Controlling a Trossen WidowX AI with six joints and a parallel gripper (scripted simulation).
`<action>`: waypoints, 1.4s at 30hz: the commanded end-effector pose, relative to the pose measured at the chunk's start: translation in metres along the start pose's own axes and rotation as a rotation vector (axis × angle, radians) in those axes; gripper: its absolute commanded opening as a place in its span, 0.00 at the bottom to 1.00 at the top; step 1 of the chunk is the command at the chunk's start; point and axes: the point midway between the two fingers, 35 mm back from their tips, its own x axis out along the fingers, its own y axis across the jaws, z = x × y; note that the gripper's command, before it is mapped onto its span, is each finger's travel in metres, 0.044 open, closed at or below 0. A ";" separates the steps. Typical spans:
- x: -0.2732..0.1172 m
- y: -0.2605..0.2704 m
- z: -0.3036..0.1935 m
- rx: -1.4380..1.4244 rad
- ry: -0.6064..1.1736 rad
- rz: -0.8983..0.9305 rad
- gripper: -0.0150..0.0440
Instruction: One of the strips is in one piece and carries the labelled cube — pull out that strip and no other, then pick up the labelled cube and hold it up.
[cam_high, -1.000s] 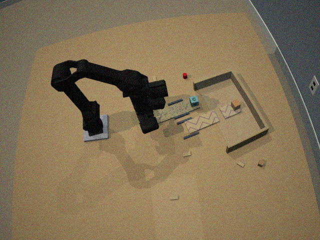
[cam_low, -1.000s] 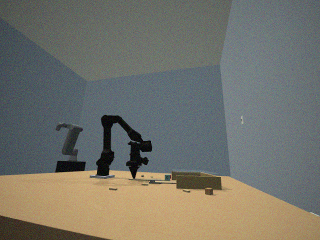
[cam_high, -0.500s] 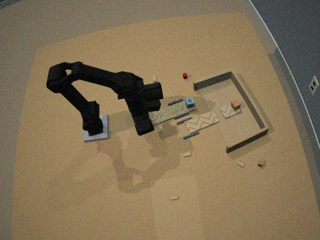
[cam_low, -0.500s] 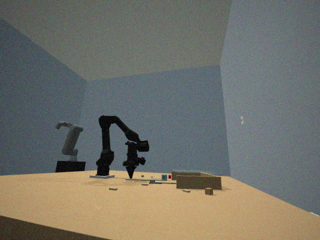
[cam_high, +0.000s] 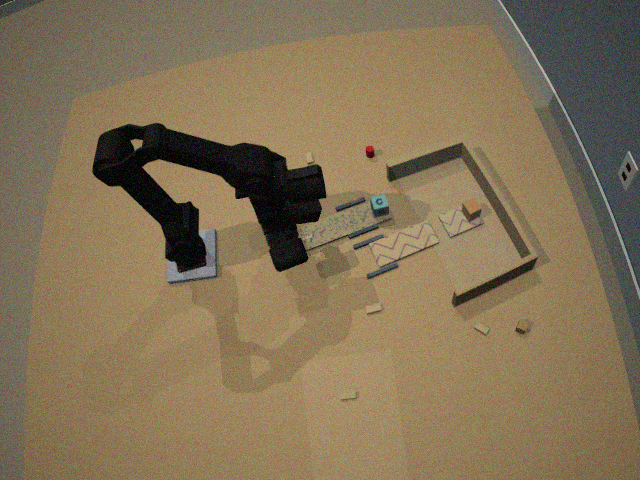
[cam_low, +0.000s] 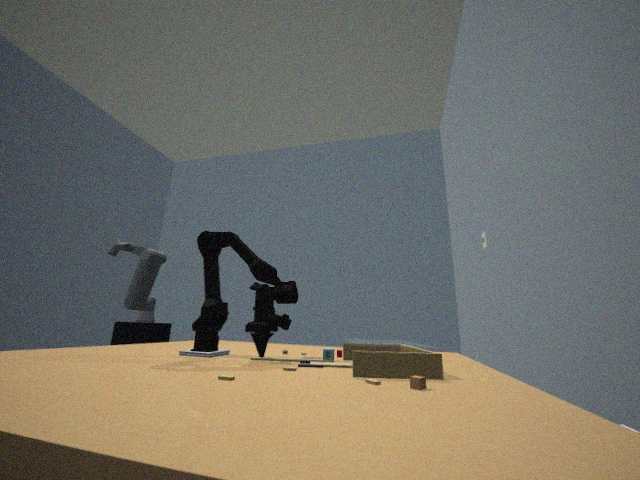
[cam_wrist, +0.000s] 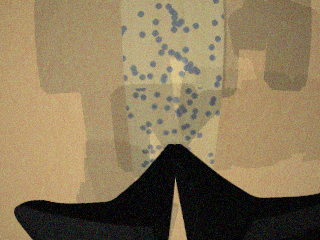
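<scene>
A pale strip with blue dots lies in one piece on the table, and a teal cube marked "C" stands on its far end. My gripper is shut, points straight down, and its tips rest at the strip's near end. Nothing shows between the fingers. Beside it, a zigzag strip is in two pieces: a long piece and a short piece that carries a plain brown cube.
Short blue bars flank the strips. A low three-walled pen stands to the right. A red cylinder stands behind it. Small tan blocks lie scattered about.
</scene>
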 end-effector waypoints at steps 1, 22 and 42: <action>0.004 0.002 -0.008 -0.003 0.027 0.008 0.25; -0.041 -0.001 0.022 0.115 0.025 0.007 0.43; -0.045 0.001 0.088 0.126 0.021 0.007 1.00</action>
